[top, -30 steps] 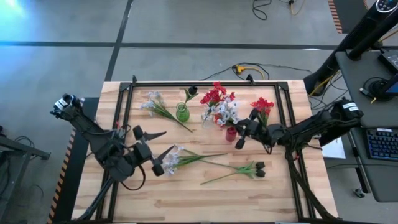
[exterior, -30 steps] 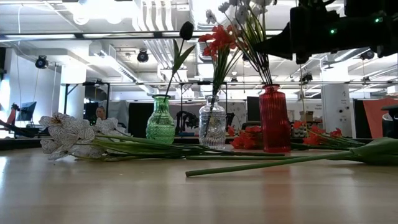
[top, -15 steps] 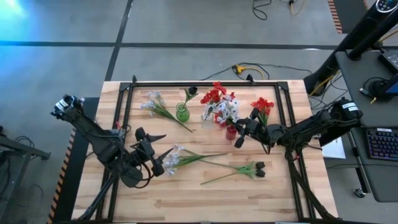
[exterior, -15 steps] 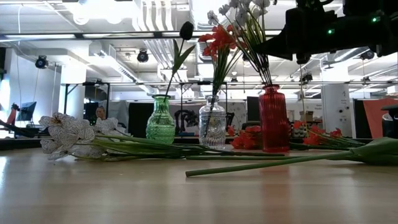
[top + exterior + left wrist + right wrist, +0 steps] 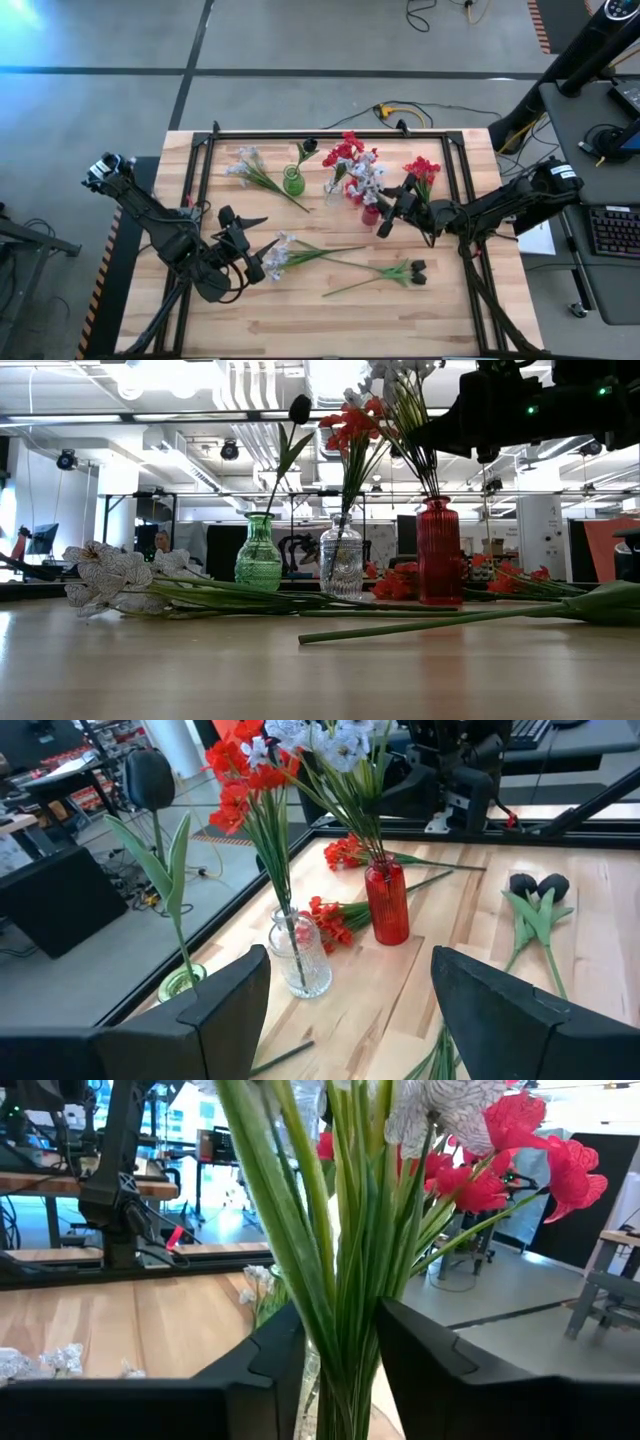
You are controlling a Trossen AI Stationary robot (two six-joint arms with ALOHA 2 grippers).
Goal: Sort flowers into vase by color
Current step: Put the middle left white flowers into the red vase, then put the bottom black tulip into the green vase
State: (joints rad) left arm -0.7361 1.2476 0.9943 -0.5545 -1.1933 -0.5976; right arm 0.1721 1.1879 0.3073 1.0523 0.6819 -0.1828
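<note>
High view: the right gripper (image 5: pixel 388 212) sits at the red vase (image 5: pixel 372 213) near the table's (image 5: pixel 300 325) far edge, fingers parted a little around the pale blue-white spray's (image 5: pixel 366 176) stems with green showing in the gap, apparently letting go now the stems stand in the vase. The left gripper (image 5: pixel 247 240) hangs wide open and empty over the near-left area, just beside a pale spray (image 5: pixel 283 253) lying flat. Compared with a second ago, the right fingers have gone from pinched shut to slightly apart, and the blossoms have tipped a little.
</note>
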